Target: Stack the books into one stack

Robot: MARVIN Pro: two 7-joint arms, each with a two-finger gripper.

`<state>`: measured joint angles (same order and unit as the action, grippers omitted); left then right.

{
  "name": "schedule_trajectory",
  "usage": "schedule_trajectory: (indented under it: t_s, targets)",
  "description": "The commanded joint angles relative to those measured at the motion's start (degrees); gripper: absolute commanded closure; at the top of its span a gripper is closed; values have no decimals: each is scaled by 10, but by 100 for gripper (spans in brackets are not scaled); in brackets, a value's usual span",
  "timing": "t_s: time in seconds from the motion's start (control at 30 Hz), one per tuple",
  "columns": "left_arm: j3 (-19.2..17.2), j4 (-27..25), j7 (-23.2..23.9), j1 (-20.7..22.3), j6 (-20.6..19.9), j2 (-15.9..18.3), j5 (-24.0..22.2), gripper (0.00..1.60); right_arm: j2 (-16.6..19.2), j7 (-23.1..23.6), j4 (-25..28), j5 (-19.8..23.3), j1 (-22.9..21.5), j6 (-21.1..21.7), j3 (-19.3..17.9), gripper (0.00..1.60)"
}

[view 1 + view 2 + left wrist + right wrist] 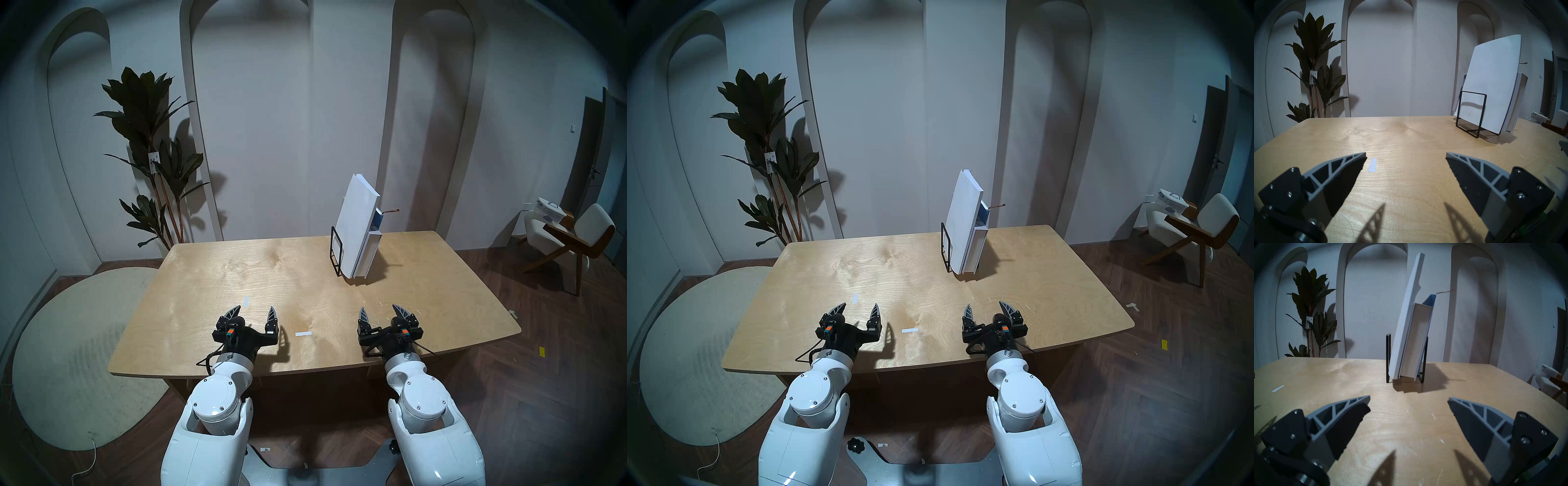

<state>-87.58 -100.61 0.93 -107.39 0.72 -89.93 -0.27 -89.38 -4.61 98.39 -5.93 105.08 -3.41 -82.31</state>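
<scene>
Three books stand leaning in a black wire rack (336, 251) at the table's far right. The large thin white book (356, 227) leans at the front, left side. A thick book (369, 251) with its page edge showing stands behind it. A blue book (377, 217) with a ribbon (390, 211) is rearmost, mostly hidden. They also show in the right wrist view: white (1407, 324), thick (1417, 341), blue (1430, 300). My left gripper (254, 310) and right gripper (380, 310) are both open and empty, low over the table's near edge, well short of the rack.
The wooden table (237, 271) carries two small white tape strips (303, 333) (246, 300). A potted plant (149, 152) stands behind the far left corner. A chair (570, 241) is off to the right. A round rug (68, 356) lies on the floor left.
</scene>
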Motion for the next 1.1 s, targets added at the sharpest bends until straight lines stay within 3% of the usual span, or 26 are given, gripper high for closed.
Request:
schedule_trajectory:
  t_s: [0.0, 0.2, 0.7, 0.87, 1.07]
  targets:
    - [-1, -11, -1, 4, 2, -1, 0, 0, -1, -61, -15, -54, -58, -36, 27, 0]
    - [-1, -11, -1, 3, 2, -1, 0, 0, -5, -90, -42, -82, -92, -52, 41, 0]
    - [-1, -11, -1, 3, 2, -1, 0, 0, 8, -75, -44, -93, -156, -89, 44, 0]
    - [-1, -11, -1, 3, 2, -1, 0, 0, 10, -56, -64, -72, -183, -94, 35, 0]
    - [-1, -11, -1, 3, 2, -1, 0, 0, 14, 9, -59, 5, -203, -86, 19, 0]
